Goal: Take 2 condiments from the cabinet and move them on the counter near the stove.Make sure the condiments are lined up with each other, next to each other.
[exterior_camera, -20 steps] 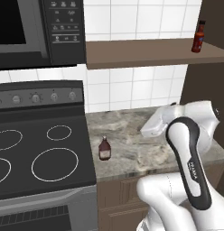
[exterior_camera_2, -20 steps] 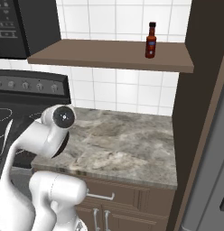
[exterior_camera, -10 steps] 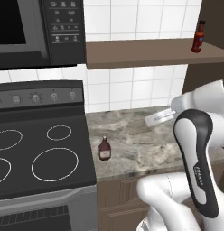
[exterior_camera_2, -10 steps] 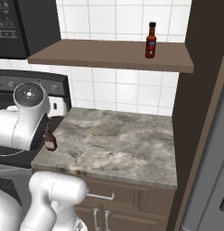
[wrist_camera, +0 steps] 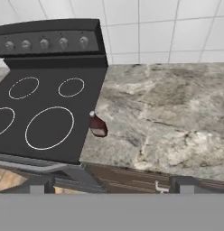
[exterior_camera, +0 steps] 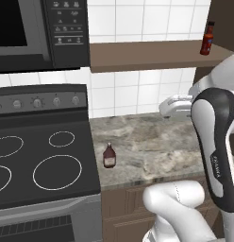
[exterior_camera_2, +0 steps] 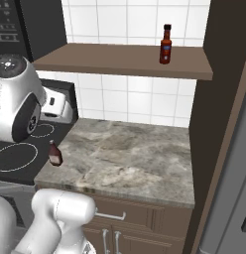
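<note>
A squat maroon condiment (exterior_camera: 109,156) (exterior_camera_2: 55,154) (wrist_camera: 97,126) stands on the counter (exterior_camera: 152,146) (exterior_camera_2: 135,158) (wrist_camera: 177,113), right beside the stove (exterior_camera: 43,156) (wrist_camera: 46,103). A slim red-orange condiment (exterior_camera: 208,38) (exterior_camera_2: 165,44) with a black cap stands upright on the cabinet shelf (exterior_camera: 147,54) (exterior_camera_2: 120,59). My gripper (wrist_camera: 111,185) (exterior_camera: 165,107) hangs open and empty above the counter, well over the maroon bottle. It looks down at the stove edge and the bottle.
A black microwave (exterior_camera: 24,28) hangs over the stove, left of the shelf. The cabinet's tall dark side panel (exterior_camera_2: 219,74) closes the counter on the right. Wooden drawer fronts (exterior_camera_2: 140,223) run below the slab. My white arm (exterior_camera: 215,151) rises at the counter's front.
The arm has swung aside and the open hand has risen from the counter. The maroon bottle, earlier hidden behind the arm in the right base view, now shows and stands where it was.
</note>
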